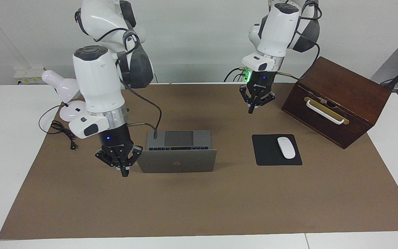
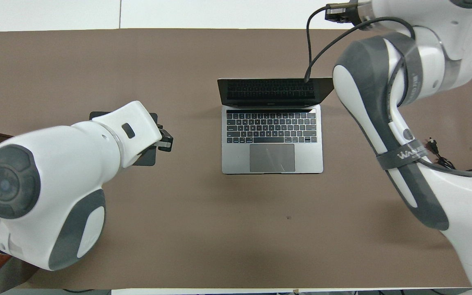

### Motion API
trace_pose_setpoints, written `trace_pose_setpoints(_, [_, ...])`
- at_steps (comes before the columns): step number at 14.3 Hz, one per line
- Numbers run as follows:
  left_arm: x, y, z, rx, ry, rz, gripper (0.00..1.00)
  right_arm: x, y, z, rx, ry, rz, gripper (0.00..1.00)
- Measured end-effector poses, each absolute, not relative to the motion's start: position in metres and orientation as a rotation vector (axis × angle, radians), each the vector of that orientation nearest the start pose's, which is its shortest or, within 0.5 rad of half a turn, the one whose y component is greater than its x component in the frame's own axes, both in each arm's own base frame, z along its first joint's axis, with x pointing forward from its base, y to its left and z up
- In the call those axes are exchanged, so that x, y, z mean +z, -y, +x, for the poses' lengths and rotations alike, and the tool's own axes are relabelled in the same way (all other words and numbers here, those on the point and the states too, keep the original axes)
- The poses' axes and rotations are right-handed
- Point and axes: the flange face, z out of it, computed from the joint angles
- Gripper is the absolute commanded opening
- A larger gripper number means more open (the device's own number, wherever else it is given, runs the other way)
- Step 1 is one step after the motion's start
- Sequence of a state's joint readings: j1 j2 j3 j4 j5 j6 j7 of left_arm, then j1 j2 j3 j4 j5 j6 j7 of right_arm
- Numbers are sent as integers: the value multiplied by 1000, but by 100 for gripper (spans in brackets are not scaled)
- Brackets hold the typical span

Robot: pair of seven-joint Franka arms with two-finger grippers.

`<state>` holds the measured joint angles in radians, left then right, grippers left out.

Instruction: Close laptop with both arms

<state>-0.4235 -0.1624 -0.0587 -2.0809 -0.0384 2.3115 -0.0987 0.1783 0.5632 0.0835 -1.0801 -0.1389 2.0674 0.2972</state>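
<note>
Laptop (image 1: pixel 176 152): it sits open mid-desk on the brown mat (image 1: pixel 199 207), keyboard toward my arms, the lid standing up from the edge farthest from them. I read the task as not yet started on the lid itself.

Right tool (image 1: pixel 125 172): I have it high up beyond the lid's corner toward the right arm's end of the desk. Its fingertips are pressed together, pinching nothing. I judge that suits a push: a closed tip makes one firm point to lean on the lid's back.

Left tool (image 1: pixel 251 110): up in the air over bare mat, between the laptop and the wooden box (image 1: pixel 337 103), well apart from the lid. Fingertips also pressed together, nothing held. It has the longer way to go to reach its own corner.

Why two arms: in my judgement, a push at each top corner would fold the lid evenly, without twisting the hinge or skidding the base.

Mouse (image 1: pixel 286 147): on its black pad (image 1: pixel 268 152), beside the laptop toward the left arm's end. I must pass over it without clipping it.

Lamp (image 1: pixel 64 93): white, at the right arm's end, its cord (image 1: pixel 60 129) trailing on the mat, clear of my path.

Risk: if one side pushes alone, the laptop may slide toward the arms.
</note>
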Motion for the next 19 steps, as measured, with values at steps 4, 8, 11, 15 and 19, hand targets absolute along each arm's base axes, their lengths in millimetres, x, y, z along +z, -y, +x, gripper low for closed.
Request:
trace_pose_setpoints(4, [514, 275, 443, -764, -683, -3153, 0, 546, -187, 729, -661, -22, -3038, 0])
trace_pose_setpoints(8, [462, 295, 409, -901, -781, -3140, 0, 538, -199, 728, -632, -18, -3039, 0])
trace_pose_setpoints(11, [431, 313, 397, -977, -848, -3131, 0, 530, -205, 725, -560, -36, -3033, 0])
trace_pose_setpoints(15, [387, 338, 395, -1041, -917, -3122, 0, 518, -204, 721, -458, -47, -3053, 0])
trace_pose_setpoints(19, [364, 344, 395, -1031, -1020, -3074, 0, 501, -202, 720, -385, -70, -3038, 0])
